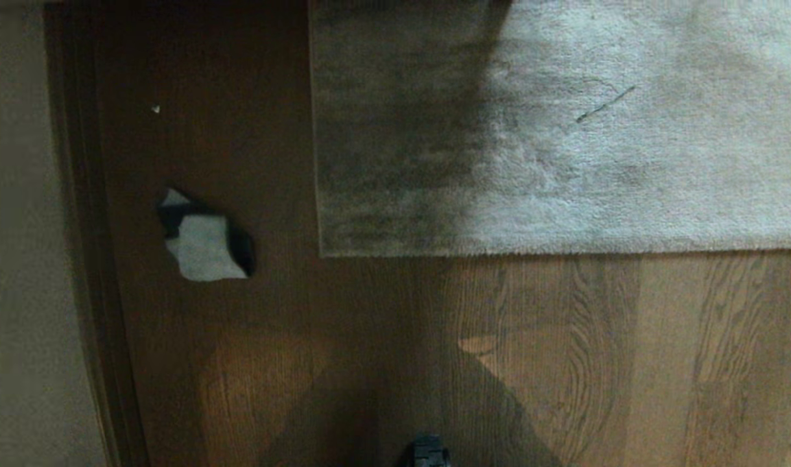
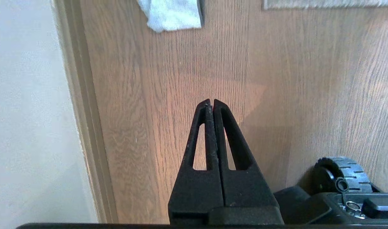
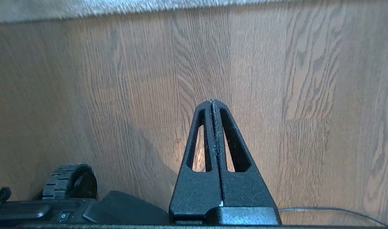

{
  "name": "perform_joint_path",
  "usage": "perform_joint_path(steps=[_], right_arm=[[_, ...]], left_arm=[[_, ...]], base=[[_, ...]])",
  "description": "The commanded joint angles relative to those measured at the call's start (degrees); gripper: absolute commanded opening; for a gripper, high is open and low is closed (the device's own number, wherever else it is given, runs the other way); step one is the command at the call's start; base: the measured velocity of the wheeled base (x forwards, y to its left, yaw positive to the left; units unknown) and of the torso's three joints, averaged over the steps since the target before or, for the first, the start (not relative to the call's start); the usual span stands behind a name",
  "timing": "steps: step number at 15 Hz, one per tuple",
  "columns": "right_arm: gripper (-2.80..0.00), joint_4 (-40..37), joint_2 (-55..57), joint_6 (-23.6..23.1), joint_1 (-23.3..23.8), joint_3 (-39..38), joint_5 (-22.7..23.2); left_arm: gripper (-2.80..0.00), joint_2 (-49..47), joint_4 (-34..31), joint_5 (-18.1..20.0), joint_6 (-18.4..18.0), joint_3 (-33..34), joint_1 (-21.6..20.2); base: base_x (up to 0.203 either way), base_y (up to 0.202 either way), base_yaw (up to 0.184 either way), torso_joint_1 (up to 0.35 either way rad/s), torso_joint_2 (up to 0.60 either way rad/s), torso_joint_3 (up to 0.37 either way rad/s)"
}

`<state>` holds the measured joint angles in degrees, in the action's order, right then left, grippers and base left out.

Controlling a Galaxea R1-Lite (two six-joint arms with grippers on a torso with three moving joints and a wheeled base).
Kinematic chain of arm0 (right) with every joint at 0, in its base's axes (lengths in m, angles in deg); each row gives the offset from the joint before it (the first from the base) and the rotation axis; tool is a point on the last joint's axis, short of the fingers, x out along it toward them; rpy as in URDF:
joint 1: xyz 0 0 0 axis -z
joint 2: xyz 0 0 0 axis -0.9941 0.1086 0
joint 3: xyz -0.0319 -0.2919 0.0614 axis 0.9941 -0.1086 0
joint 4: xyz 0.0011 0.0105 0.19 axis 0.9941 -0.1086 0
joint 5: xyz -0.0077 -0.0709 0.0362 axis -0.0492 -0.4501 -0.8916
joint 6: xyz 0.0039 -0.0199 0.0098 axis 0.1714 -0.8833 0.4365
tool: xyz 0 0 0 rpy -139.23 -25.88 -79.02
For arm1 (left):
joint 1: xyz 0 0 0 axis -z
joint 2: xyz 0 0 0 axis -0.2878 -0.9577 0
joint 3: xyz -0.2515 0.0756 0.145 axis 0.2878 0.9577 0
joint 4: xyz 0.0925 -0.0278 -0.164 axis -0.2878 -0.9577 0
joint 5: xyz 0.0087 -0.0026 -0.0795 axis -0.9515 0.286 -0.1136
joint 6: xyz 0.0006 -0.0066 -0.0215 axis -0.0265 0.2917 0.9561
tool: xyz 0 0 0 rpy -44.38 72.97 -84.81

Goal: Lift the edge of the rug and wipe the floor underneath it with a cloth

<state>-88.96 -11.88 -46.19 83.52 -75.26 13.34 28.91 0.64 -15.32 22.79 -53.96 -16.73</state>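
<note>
In the head view, the rug edge (image 1: 499,253) lies flat across the upper right, the cloth (image 1: 204,250) at left on the floor (image 1: 343,337), unclaimed.

In the wrist views, left pincer (image 2: 212,101) and right pincer (image 3: 213,101) are clenched, empty, parked.

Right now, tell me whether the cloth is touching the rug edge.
Apart. The head view shows the cloth lying on the floor with a bare strip of planks between it and the rug edge.
</note>
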Motion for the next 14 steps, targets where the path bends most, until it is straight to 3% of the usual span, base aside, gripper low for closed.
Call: perform_joint_path(steps=[1,14], right_arm=[[-2.80,0.0,0.1,0.0,0.0,0.0,0.0],[-2.80,0.0,0.1,0.0,0.0,0.0,0.0]], left_arm=[[-2.80,0.0,0.1,0.0,0.0,0.0,0.0],[-2.80,0.0,0.1,0.0,0.2,0.0,0.0]], base=[[0.000,0.000,0.000,-0.001,0.00,0.206],[0.000,0.000,0.000,0.002,0.00,0.201]])
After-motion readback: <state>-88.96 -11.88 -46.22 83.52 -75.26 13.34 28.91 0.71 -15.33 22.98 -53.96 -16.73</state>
